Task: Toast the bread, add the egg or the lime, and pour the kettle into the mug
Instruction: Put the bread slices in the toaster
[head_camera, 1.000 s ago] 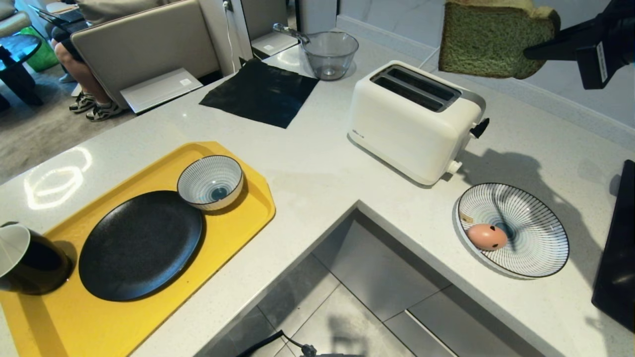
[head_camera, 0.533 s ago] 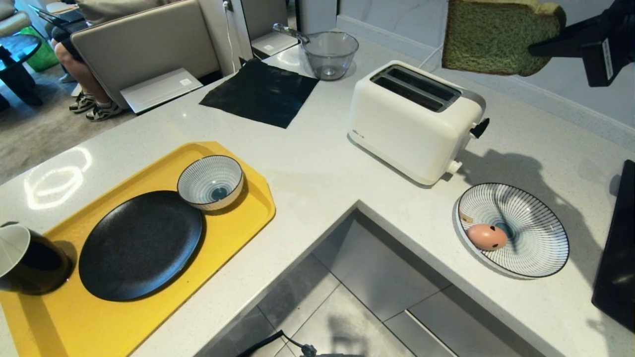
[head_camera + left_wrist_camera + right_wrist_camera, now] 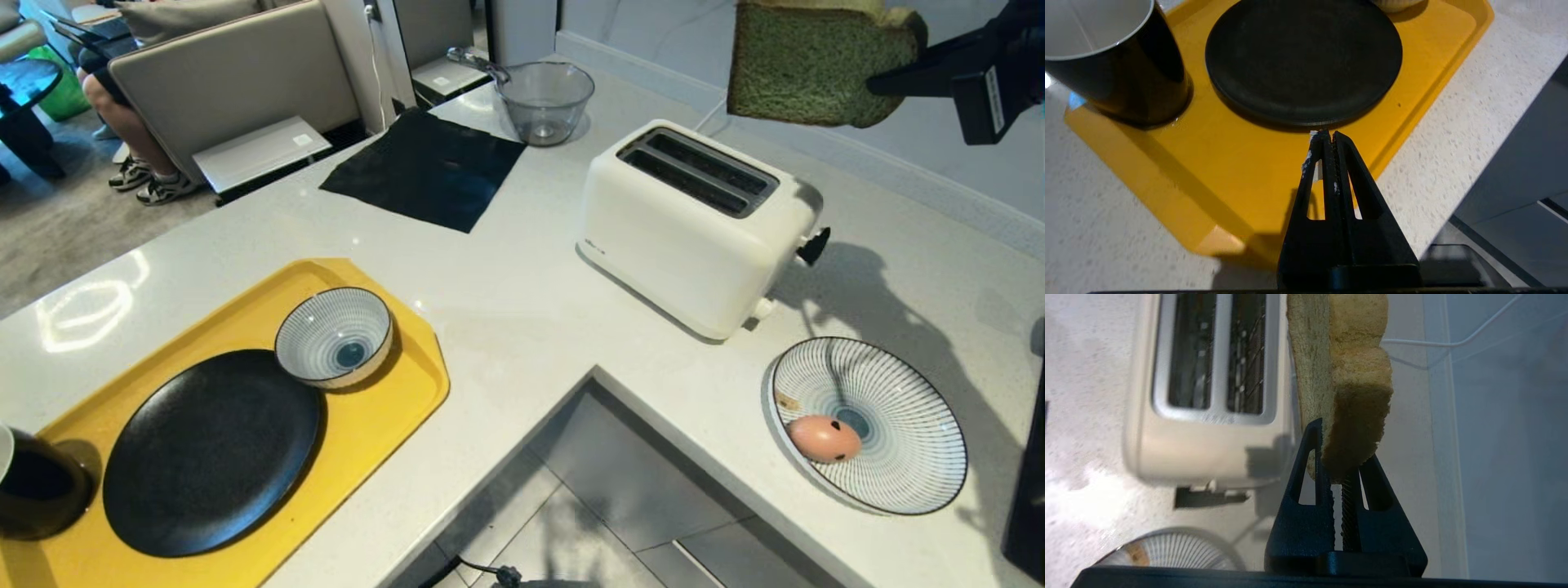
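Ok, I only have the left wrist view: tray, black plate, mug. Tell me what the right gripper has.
Observer: The right gripper is shut on the bread, holding it by one crust edge up in the air.
Operator: Give me the toaster.
Observer: The toaster stands on the counter with both slots empty. In the right wrist view the slice hangs beside the slots, not over them.
Operator: Now locate the egg.
Observer: The egg lies in the striped plate on the counter, on the near side of the toaster.
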Robot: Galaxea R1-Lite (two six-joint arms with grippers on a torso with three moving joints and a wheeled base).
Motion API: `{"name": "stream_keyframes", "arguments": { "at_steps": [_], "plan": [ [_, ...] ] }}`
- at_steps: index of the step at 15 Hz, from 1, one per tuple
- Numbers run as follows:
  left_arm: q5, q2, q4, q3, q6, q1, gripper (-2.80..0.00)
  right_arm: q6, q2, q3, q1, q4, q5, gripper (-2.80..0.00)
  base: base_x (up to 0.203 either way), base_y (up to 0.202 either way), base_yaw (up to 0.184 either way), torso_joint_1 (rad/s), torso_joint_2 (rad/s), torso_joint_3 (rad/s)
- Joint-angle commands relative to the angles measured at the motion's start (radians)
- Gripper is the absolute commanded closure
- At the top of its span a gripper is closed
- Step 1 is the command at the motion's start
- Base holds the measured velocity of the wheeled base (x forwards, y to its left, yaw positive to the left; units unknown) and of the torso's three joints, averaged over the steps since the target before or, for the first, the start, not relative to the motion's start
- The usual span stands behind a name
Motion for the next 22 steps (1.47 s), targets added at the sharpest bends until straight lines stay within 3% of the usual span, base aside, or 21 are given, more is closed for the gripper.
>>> {"name": "stream_keyframes", "arguments": {
  "at_steps": [1, 22],
  "plan": [
    [0.000, 0.000, 0.000, 0.014, -0.001, 0.002, 0.00, -0.004, 0.001, 0.000, 0.001, 0.006, 0.002, 0.00, 0.113, 0.000, 0.018, 0.002, 0.00, -0.011],
    [0.005, 0.000, 0.000, 0.014, -0.004, 0.002, 0.00, 0.003, 0.012, 0.007, 0.022, 0.008, 0.010, 0.00, 0.000, 0.000, 0.000, 0.000, 0.00, 0.000]
  ]
}}
